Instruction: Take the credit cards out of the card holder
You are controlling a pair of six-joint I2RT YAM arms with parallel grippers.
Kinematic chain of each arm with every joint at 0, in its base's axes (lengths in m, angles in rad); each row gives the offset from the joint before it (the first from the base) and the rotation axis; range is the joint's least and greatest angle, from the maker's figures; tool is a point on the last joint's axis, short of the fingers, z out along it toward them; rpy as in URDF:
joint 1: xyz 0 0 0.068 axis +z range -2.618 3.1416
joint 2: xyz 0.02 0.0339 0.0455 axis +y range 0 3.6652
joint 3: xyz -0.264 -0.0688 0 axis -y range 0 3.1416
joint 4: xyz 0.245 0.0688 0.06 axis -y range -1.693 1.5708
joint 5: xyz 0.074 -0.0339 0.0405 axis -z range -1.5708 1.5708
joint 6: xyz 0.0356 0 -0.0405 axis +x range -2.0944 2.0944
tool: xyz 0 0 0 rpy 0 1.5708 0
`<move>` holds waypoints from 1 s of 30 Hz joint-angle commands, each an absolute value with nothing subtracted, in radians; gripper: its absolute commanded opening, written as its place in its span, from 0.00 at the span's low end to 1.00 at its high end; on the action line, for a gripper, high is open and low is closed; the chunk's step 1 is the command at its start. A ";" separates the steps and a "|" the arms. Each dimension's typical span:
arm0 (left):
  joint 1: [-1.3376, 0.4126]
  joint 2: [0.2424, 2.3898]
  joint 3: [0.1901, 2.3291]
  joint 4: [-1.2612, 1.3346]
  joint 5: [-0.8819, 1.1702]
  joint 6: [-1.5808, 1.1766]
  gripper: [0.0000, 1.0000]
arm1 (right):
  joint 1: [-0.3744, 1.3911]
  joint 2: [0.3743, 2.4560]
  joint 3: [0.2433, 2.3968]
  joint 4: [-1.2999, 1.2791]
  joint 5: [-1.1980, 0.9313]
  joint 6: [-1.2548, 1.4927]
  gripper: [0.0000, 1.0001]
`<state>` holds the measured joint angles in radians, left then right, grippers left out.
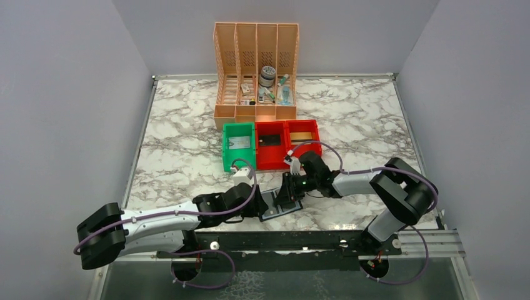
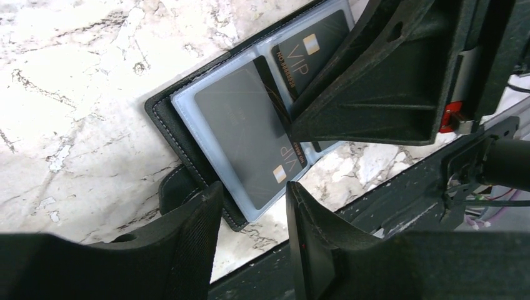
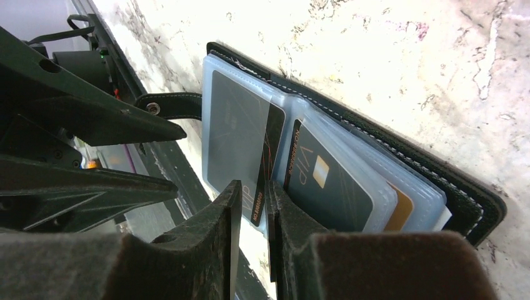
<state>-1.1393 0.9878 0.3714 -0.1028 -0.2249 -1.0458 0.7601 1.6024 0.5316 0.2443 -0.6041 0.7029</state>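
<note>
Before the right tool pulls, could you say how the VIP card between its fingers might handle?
The VIP card looks thin and glossy, so probably stiff but slippery. Its snug clear sleeve may cling, dragging the card holder along.

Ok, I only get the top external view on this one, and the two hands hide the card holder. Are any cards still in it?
Observer: Yes. The right wrist view shows the card holder lying open. There is a dark grey card in one sleeve, a second VIP card in the next, and a tan card edge showing beneath.
Reviewer: Is the right hand on one of them?
Observer: The right hand is closed to a narrow gap on the edge of the dark grey card, which appears partly out of its sleeve.
</note>
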 commanded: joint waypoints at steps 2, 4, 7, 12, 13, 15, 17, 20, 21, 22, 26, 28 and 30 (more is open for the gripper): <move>-1.142 1.019 0.355 -0.083 -0.241 -1.058 0.43 | 0.768 1.632 0.538 0.255 -0.581 0.703 0.20; -1.142 1.029 0.351 -0.074 -0.241 -1.058 0.42 | 0.768 1.634 0.531 0.277 -0.591 0.713 0.18; -1.142 1.042 0.344 -0.063 -0.241 -1.060 0.40 | 0.768 1.642 0.517 0.322 -0.608 0.738 0.16; -1.142 1.060 0.333 -0.045 -0.239 -1.061 0.37 | 0.769 1.652 0.500 0.366 -0.616 0.769 0.15; -1.142 1.063 0.332 -0.042 -0.240 -1.062 0.37 | 0.769 1.650 0.501 0.361 -0.608 0.770 0.15; -1.141 1.067 0.327 -0.036 -0.242 -1.062 0.35 | 0.769 1.644 0.504 0.347 -0.591 0.767 0.15; -1.142 1.072 0.324 -0.032 -0.247 -1.063 0.33 | 0.769 1.633 0.507 0.327 -0.572 0.762 0.15; -1.141 1.079 0.322 -0.030 -0.254 -1.063 0.29 | 0.768 1.612 0.516 0.289 -0.535 0.752 0.17; -1.141 1.083 0.322 -0.031 -0.255 -1.063 0.28 | 0.769 1.604 0.519 0.272 -0.519 0.746 0.18; -1.142 1.086 0.321 -0.032 -0.256 -1.063 0.28 | 0.768 1.595 0.524 0.253 -0.502 0.740 0.18; -1.141 1.104 0.326 -0.035 -0.263 -1.062 0.23 | 0.769 1.572 0.537 0.191 -0.433 0.718 0.20; -1.141 1.116 0.332 -0.046 -0.267 -1.061 0.21 | 0.769 1.566 0.541 0.176 -0.413 0.710 0.21; -1.141 1.131 0.338 -0.052 -0.271 -1.062 0.19 | 0.768 1.569 0.547 0.158 -0.400 0.701 0.22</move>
